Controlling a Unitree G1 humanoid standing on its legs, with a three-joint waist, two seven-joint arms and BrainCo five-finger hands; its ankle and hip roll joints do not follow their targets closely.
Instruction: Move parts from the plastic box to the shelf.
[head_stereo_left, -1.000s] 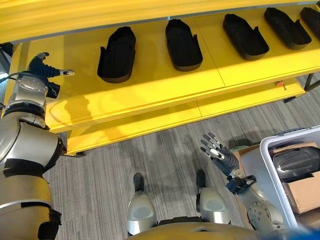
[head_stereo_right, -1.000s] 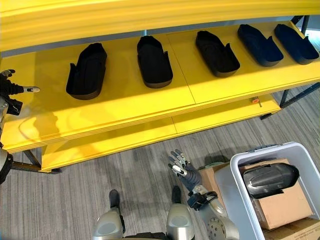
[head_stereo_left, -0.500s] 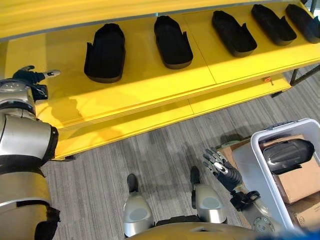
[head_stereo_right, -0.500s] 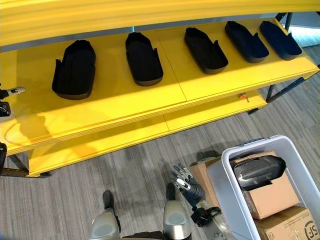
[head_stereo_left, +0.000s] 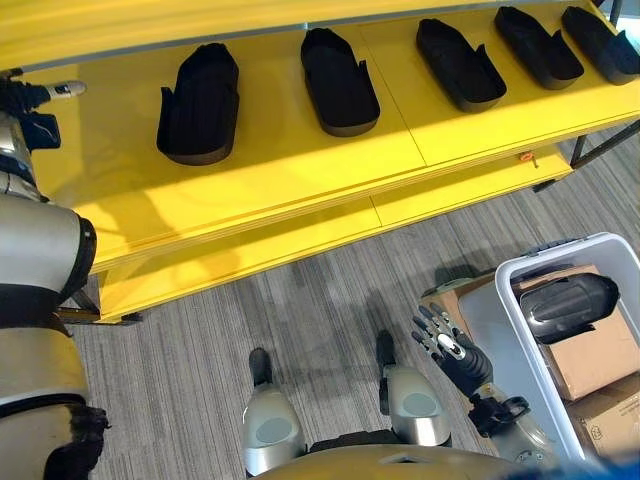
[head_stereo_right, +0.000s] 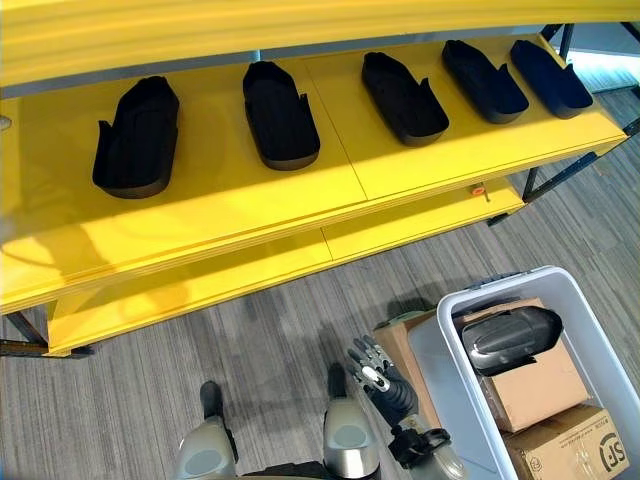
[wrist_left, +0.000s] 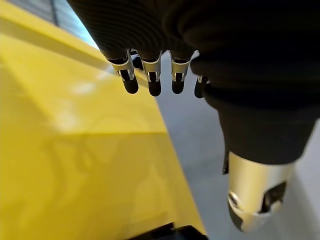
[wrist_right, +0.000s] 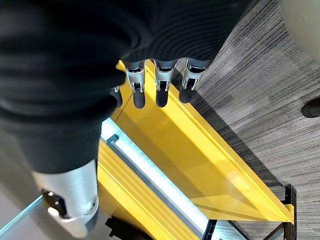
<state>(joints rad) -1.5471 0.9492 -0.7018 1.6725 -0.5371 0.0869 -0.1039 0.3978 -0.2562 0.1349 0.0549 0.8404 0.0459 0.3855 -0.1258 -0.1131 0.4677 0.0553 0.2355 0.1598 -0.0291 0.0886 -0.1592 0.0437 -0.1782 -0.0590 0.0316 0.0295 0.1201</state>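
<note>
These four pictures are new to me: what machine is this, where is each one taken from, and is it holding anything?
It is a two-legged humanoid robot. Two pictures come from cameras in its head, looking down; the other two sit on its wrists, looking along each hand. Ahead stands a yellow shelf with five black parts in a row. To the robot's right, on the floor, a plastic box holds another black part lying on cardboard cartons. The left hand is raised by the shelf's left end; the right hand hangs low beside the box. Both have their fingers straight and hold nothing.
</note>
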